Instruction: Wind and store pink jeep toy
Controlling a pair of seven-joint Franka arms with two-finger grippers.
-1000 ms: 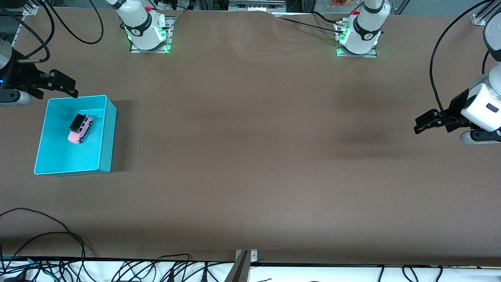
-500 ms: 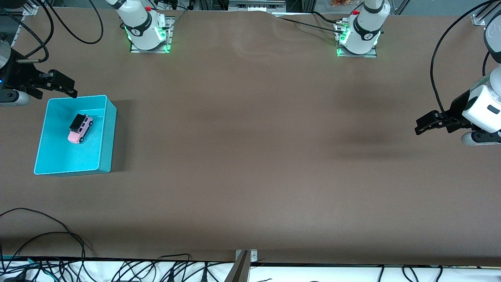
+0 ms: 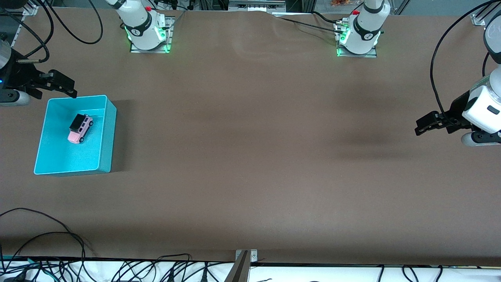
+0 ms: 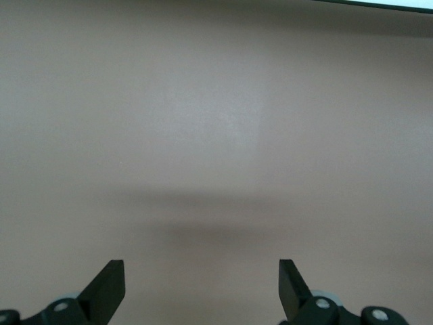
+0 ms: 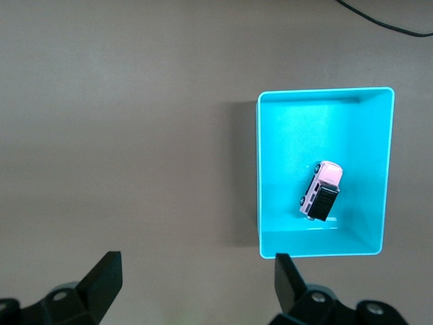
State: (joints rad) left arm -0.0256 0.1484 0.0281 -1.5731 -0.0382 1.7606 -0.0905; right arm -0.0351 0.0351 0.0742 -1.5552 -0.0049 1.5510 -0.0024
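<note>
Right hand (image 3: pixel 64 84): mine, coming from the base at the right arm's end of the surface; it hangs high above the bin's rim at the edge farther from the front camera, fingers spread wide, gripping nothing.
Turquoise bin (image 3: pixel 108 135): sits on the brown surface (image 3: pixel 250 156) toward the right arm's end, open on top, walls upright.
Pink jeep toy (image 3: pixel 80 128): rests on its wheels on the bin's floor, in the half farther from the front camera, set at a slant to the walls and touching none of them that I can see; in my right wrist view it shows as the pink jeep toy (image 5: pixel 321 191) with its black roof up.
Handling: I judge it light, rigid and small, with smooth plastic sides that could slip and free wheels that could roll.
Where to hold: across the two long flanks below the roof, well clear of the wheels.
Task status: the toy lies stored already, I judge.
Left hand (image 3: pixel 424 125): mine too, waiting over bare surface at the left arm's end, fingers apart, empty.
</note>
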